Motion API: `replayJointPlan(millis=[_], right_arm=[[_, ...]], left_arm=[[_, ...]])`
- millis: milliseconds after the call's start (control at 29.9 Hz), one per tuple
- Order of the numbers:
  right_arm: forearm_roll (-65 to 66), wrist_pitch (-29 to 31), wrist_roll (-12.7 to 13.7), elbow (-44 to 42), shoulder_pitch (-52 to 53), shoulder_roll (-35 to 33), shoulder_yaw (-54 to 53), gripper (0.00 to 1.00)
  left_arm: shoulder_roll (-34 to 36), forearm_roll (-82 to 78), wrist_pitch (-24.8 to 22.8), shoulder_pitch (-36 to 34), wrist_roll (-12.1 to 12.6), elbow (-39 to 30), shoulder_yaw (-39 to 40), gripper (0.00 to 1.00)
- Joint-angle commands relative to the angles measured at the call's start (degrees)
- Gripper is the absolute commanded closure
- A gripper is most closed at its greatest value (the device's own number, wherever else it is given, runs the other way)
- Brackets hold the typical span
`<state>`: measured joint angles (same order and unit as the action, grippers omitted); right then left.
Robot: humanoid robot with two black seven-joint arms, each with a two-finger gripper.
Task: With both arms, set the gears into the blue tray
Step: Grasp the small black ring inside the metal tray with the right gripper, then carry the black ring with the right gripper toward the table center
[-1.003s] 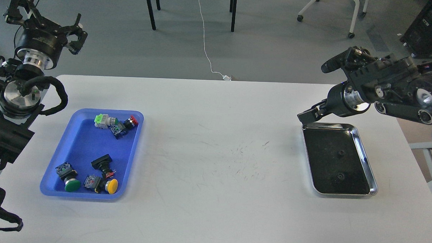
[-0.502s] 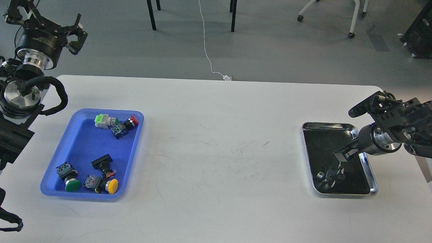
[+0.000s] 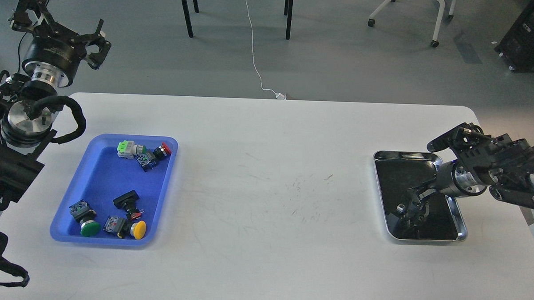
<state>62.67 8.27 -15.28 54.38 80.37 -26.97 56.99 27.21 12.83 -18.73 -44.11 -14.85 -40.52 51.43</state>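
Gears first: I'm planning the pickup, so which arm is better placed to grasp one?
Right. Its end effector is already down inside the steel tray where the gears should be, though none shows clearly. The left end effector is raised beyond the blue tray.

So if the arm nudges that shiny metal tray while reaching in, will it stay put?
Probably not firmly. The metal tray looks thin and shallow, so likely light, and it sits loose on the smooth white table, so it may slide. It is flat and low, so tipping seems unlikely. The right gripper is inside it.
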Motion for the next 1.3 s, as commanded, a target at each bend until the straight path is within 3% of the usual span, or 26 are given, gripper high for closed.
replayJointPlan(millis=[0, 468, 869, 1271], right_arm=[[-0.01, 0.00, 0.07, -0.50, -0.22, 0.69, -0.13, 0.54], [0.17, -0.27, 0.25, -1.56, -1.80, 0.43, -0.13, 0.54], [0.34, -0.44, 0.07, -1.73, -1.89, 0.43, -0.04, 0.89], [-0.36, -1.76, -0.01, 3.27, 5.66, 0.95, -7.14, 0.92]], left_arm=[[-0.23, 0.00, 0.01, -0.01, 0.00, 0.00, -0.02, 0.02], [0.47, 0.09, 0.01, -0.01, -0.09, 0.09, 0.42, 0.02], [1.35, 0.09, -0.08, -0.01, 0.00, 0.18, 0.51, 0.02], [1.70, 0.09, 0.01, -0.10, 0.09, 0.18, 0.60, 0.02]])
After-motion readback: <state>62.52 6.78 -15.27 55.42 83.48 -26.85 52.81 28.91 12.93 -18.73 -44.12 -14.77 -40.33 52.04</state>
